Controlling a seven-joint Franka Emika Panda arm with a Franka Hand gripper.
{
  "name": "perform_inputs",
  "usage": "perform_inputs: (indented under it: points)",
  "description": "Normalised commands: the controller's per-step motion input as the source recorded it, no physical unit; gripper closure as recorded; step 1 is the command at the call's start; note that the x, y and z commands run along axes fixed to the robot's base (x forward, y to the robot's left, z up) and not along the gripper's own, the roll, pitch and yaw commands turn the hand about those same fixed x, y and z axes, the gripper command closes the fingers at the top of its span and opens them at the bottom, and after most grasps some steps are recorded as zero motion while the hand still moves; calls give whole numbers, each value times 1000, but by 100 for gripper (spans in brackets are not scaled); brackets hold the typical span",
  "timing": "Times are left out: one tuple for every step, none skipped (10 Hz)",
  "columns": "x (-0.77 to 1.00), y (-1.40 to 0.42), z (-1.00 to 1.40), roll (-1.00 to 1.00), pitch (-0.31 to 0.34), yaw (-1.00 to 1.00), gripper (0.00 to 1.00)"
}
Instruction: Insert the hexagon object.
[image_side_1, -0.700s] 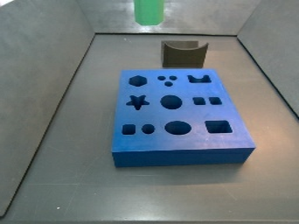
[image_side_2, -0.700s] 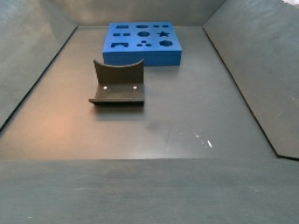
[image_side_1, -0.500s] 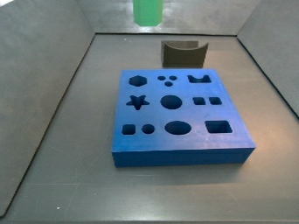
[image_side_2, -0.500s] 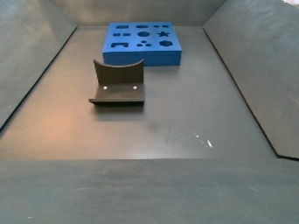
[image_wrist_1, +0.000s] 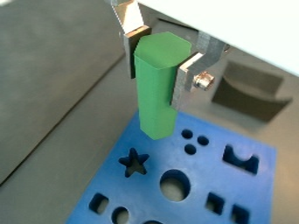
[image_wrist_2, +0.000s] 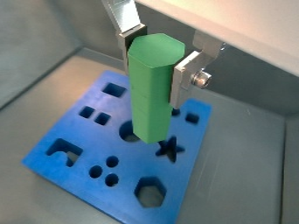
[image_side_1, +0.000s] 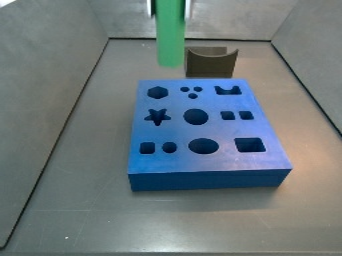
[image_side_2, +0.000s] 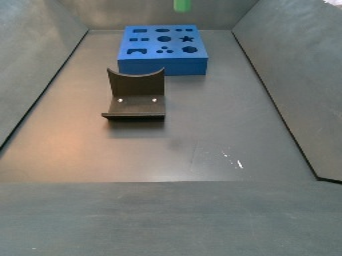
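The gripper (image_wrist_1: 160, 61) is shut on the hexagon object (image_wrist_1: 158, 87), a long bright green peg that hangs upright between the silver fingers (image_wrist_1: 191, 66). It also shows in a wrist view (image_wrist_2: 152, 87). The peg hangs above the blue block (image_wrist_2: 70, 140), apart from it. The block's hexagon hole (image_wrist_2: 149, 193) lies open beside the star hole (image_wrist_2: 170, 150). In a side view the peg (image_side_1: 170, 35) hangs over the block's far edge (image_side_1: 187, 83), near the hexagon hole (image_side_1: 156, 90). Only its tip (image_side_2: 182, 5) shows in a side view. The gripper body is cut off above both side views.
A dark brown curved piece (image_side_1: 211, 60) stands on the grey floor just behind the blue block (image_side_1: 207, 160); it also shows in a side view (image_side_2: 135, 95) and a wrist view (image_wrist_1: 251, 92). Grey walls (image_side_1: 60, 120) slope in around the floor.
The green peg has come down: in a side view it reaches much lower, close to the block's far edge, and its tip now shows in the other.
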Motion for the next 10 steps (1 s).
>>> perform_inputs:
  points:
    - [29,171,-1000,0,11,-866,100]
    - [-123,386,-1000,0,0,-700,100]
    - [-660,671,-1000,-24,-87,-194,100]
    - [-629,717,-786,-116,-174,0,100]
    - [-71,114,-103,-126,-104,0,100]
    - [0,37,0,0,0,0,100]
    - [0,3,-83,0,0,0,100]
    - [0,123,-297,0,0,0,100]
    - [46,206,-300,0,3,0,100]
    - [109,134,-260,0,17,11,100]
